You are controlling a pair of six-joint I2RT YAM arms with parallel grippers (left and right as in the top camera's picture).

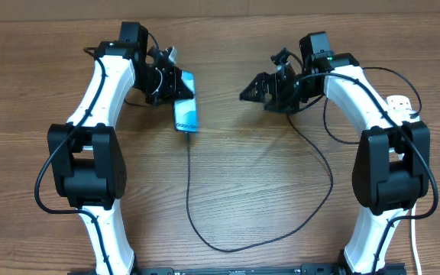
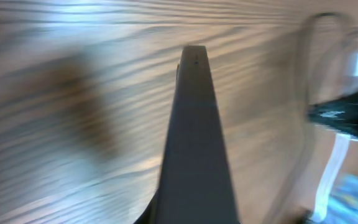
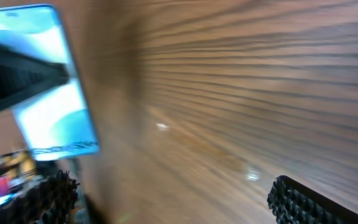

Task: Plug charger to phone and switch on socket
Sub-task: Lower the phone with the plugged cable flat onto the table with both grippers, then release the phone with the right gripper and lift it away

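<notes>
One of two steps appears done: the charger (image 1: 187, 176) meets the lower end of the phone (image 1: 186, 111), mid-left above the bench (image 1: 258, 191). Socket (image 1: 402, 103) lies behind the right arm, switching outstanding. Left jaws closed on the phone; right jaws open.

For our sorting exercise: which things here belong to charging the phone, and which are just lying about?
Job: slim smartphone with glowing light-blue screen; thin black charger cable; white plastic power strip, half hidden.
Lying about: only the brown wooden table underneath.
</notes>
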